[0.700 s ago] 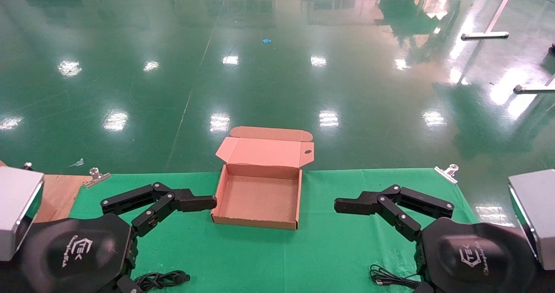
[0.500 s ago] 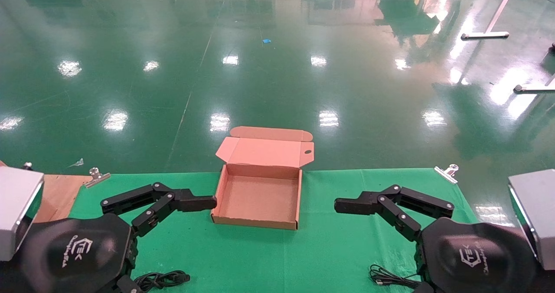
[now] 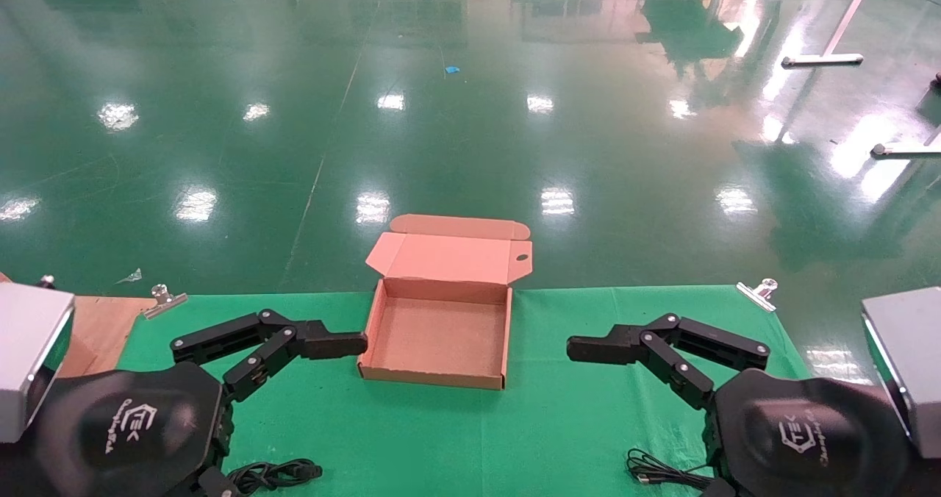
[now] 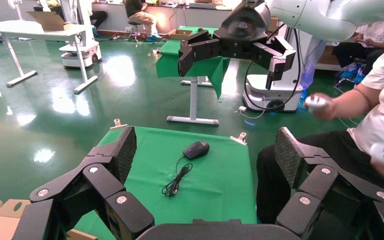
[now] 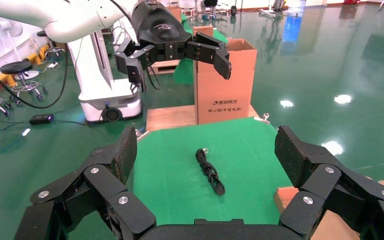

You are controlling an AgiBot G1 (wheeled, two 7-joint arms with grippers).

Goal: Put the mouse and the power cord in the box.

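Shallow tan cardboard mailer box (image 3: 439, 335) at mid-table on the green cloth-covered table (image 3: 559, 423), lid folded back and away, top wide open to entry from above. Open green cloth on both sides of it and in front. Left black gripper (image 3: 323, 346) spread wide just beside the box's left wall, one fingertip almost at the cardboard; right black gripper (image 3: 610, 350) spread too, well apart from the right wall. Near the table's front edge: thick black looped power cord (image 5: 210, 172) on the left, small black oval mouse (image 4: 196, 149) with thin cable on the right, each with bare cloth all round. Tall printed brown carton (image 5: 225, 85) beyond the table's left end.
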